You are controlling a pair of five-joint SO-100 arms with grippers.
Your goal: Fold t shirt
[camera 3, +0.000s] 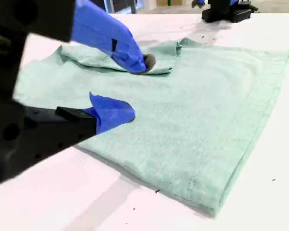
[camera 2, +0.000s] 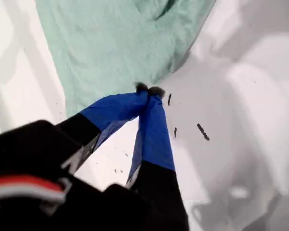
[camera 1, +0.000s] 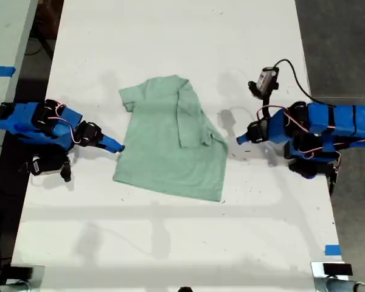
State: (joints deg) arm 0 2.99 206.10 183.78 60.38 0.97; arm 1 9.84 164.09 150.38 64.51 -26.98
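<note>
My second gripper [camera 3: 135, 89], jaws spread over t shirt [camera 3: 192, 120] edge; my first gripper [camera 2: 149, 90], jaws closed, over open table [camera 2: 241, 96]

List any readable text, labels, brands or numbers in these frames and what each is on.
None readable in any view.
Pale mint-green cotton t shirt: plain, no print.
Blue tape strips on the white table: blank.
Blue robot arms: no legible markings.
Small dark specks on the table: marks, not characters.
</note>
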